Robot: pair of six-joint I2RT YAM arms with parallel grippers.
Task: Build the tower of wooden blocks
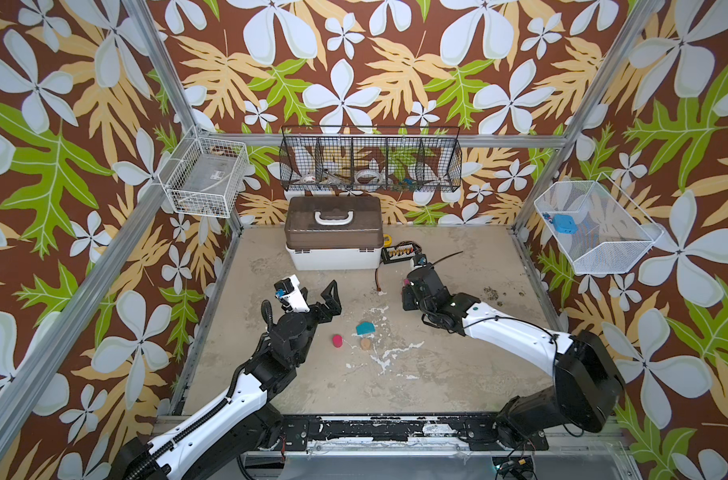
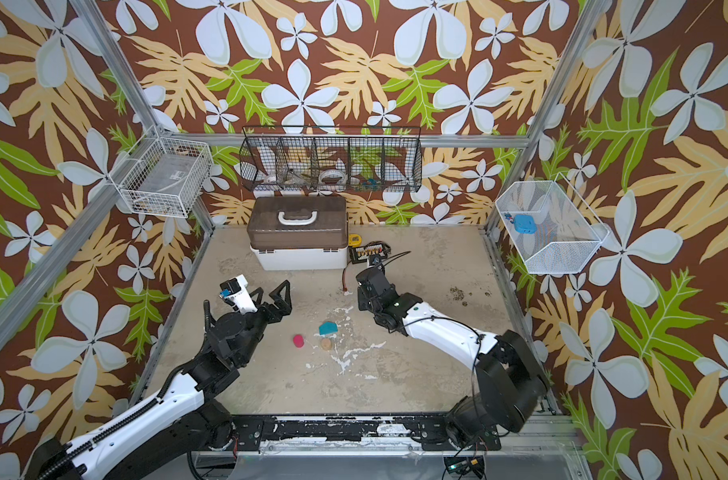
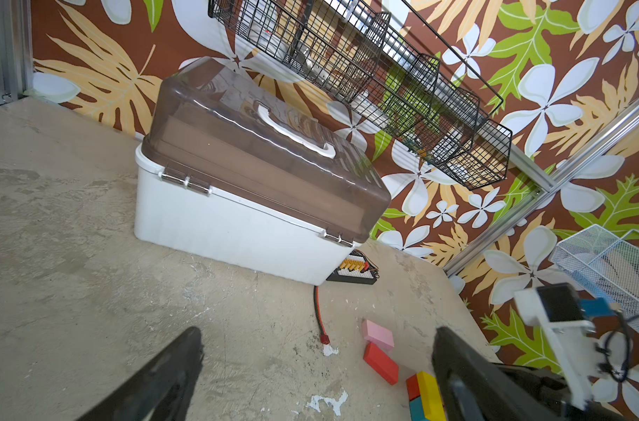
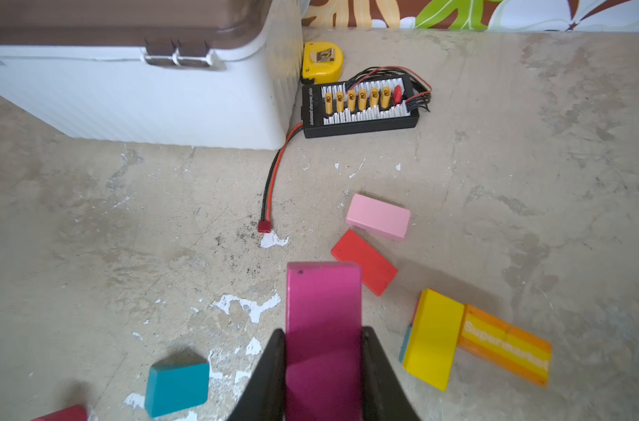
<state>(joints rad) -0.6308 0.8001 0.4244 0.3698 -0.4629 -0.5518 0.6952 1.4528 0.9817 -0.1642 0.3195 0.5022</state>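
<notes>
Magenta bar, one only, is sitting clamped between the jaws of the right claw, sticking out past its tips above the counter. Just beyond it, one red bar and one pink bar are lying flat, close together. Near them one yellow bar is resting on other blocks, a blue edge and a red edge peeking out beneath it, with one orange striped block just beside it. One teal roof piece, one crimson cylinder and one tan cylinder are lying apart near mid-counter. To their left in both top views, the left claw is hanging wide open, holding nothing. One toolbox is standing at the back, with one black board and one tape measure beside it.
</notes>
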